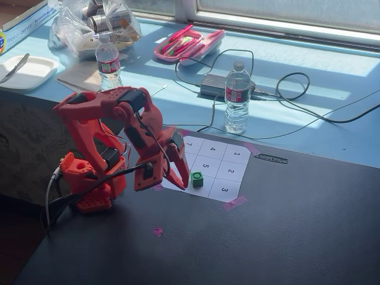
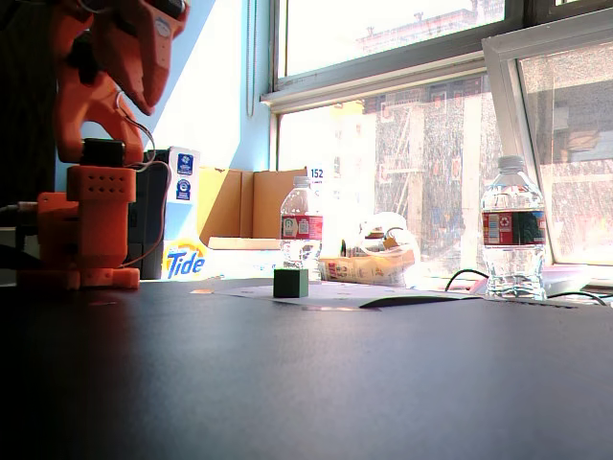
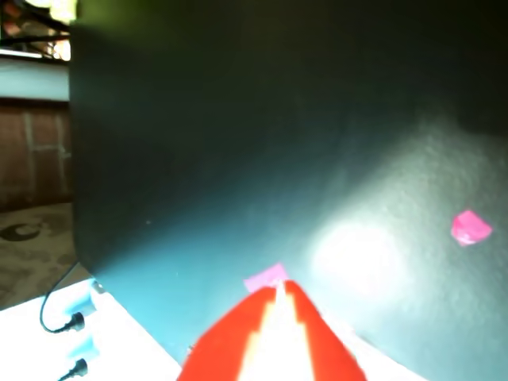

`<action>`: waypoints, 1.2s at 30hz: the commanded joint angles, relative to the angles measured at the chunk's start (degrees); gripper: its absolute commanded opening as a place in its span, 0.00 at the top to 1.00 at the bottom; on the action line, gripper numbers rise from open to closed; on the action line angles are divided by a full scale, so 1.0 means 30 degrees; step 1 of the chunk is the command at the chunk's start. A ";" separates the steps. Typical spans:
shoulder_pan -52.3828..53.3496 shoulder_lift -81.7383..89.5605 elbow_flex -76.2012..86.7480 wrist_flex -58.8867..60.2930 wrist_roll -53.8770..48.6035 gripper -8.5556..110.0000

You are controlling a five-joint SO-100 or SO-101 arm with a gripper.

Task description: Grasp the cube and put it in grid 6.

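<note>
One claw [image 1: 172, 173] hung over the sheet's near-left corner, jaws pinched together with nothing between them. Cube [image 1: 197, 179] sat just right of it on grid 6 [image 1: 202, 185], not touched. Two water bottles [image 1: 237, 98] stood well behind on the blue table [image 1: 332, 124].
</note>
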 commanded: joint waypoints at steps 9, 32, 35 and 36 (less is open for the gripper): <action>0.0264 0.5947 1.1660 -0.8320 -0.0791 0.93; -0.3809 1.4004 1.9658 -0.4893 0.3809 0.93; -0.3838 1.4941 2.0186 -0.4600 0.3984 0.93; -0.3809 1.5234 2.0332 -0.4482 0.4014 0.93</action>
